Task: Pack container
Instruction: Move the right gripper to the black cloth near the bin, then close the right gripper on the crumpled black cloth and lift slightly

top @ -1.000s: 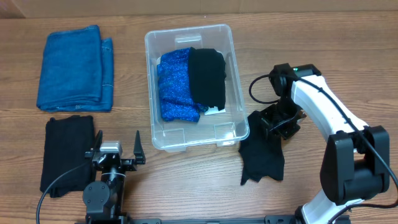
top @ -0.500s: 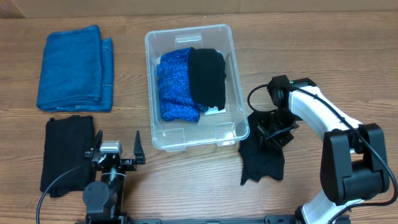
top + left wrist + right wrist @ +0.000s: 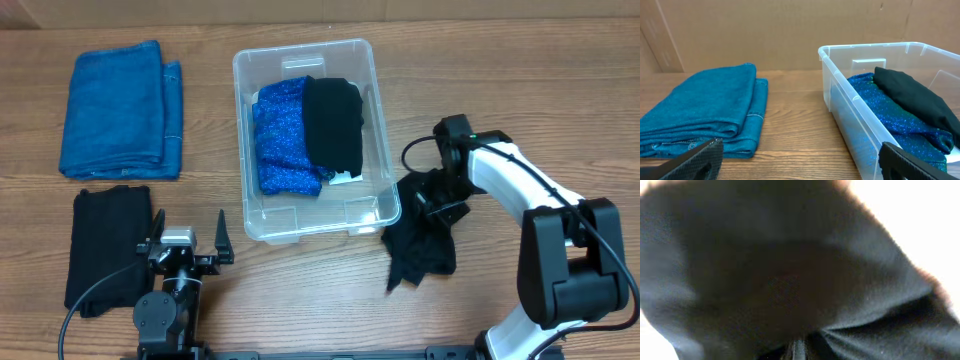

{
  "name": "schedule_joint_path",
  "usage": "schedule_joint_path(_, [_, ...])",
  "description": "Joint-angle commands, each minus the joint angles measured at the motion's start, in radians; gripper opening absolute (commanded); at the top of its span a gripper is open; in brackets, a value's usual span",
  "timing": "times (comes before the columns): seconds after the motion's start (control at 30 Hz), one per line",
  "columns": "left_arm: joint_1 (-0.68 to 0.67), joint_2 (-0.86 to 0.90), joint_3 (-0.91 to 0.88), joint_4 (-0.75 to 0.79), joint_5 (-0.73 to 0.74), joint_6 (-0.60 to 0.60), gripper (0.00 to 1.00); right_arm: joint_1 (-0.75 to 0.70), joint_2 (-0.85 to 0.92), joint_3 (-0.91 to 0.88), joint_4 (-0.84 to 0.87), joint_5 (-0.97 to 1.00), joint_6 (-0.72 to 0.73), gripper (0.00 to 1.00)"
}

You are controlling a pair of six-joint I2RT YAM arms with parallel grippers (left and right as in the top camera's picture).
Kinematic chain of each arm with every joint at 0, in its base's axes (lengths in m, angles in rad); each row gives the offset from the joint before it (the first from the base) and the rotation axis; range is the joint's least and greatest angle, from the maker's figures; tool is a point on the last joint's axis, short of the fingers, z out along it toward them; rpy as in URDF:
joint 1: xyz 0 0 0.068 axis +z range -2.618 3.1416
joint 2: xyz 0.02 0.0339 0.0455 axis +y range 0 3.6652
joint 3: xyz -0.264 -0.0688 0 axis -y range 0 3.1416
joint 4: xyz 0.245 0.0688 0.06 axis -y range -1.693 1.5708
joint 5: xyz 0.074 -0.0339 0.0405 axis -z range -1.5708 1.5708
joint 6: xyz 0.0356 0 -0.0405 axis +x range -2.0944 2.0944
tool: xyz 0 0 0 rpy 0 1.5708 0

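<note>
The clear container (image 3: 243, 130) stands mid-table with a sparkly blue cloth (image 3: 280, 140) and a folded black cloth (image 3: 333, 125) inside. To its right a crumpled black cloth (image 3: 420, 250) lies on the wood. My right gripper (image 3: 438, 205) is at that cloth's upper edge, shut on it. In the right wrist view black fabric fills the frame, and its folds run into the pinch (image 3: 797, 350). My left gripper (image 3: 185, 245) rests open near the front edge, left of the container. In its own view its fingers frame bare wood (image 3: 800, 160) beside the container's wall (image 3: 840, 95).
A folded teal towel (image 3: 120, 110) lies at the back left and also shows in the left wrist view (image 3: 705, 115). A folded black cloth (image 3: 108, 245) lies in front of it, beside the left arm. The right arm's cable loops close to the container's right side.
The right gripper has dropped and shifted slightly left toward the container, and the loose black cloth has bunched up under it. The left arm has not moved.
</note>
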Motion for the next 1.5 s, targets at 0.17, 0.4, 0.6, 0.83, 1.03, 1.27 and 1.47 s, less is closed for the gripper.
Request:
schedule_joint_path(0.17, [0.006,-0.007,-0.003,0.0,0.0,0.019,1.0,-0.164,-0.016,-0.005,0.146,0.116,-0.006,0.08])
schedule_joint_path(0.4, [0.006,-0.007,-0.003,0.0,0.0,0.019,1.0,-0.24,-0.016,-0.005,0.215,0.106,-0.037,0.09])
schedule_joint_path(0.6, [0.006,-0.007,-0.003,0.0,0.0,0.019,1.0,-0.282,-0.016,0.0,0.385,0.101,-0.041,0.1])
schedule_joint_path(0.83, [0.006,-0.007,-0.003,0.0,0.0,0.019,1.0,-0.41,-0.016,0.043,0.557,0.093,-0.041,0.2])
schedule_joint_path(1.03, [0.006,-0.007,-0.003,0.0,0.0,0.019,1.0,-0.502,-0.016,0.18,0.437,-0.038,-0.1,0.19])
schedule_joint_path(1.27, [0.006,-0.007,-0.003,0.0,0.0,0.019,1.0,-0.477,-0.016,0.367,0.084,-0.106,-0.359,0.16])
schedule_joint_path(1.47, [0.006,-0.007,-0.003,0.0,0.0,0.019,1.0,-0.381,-0.016,0.35,-0.111,-0.006,-0.487,0.16])
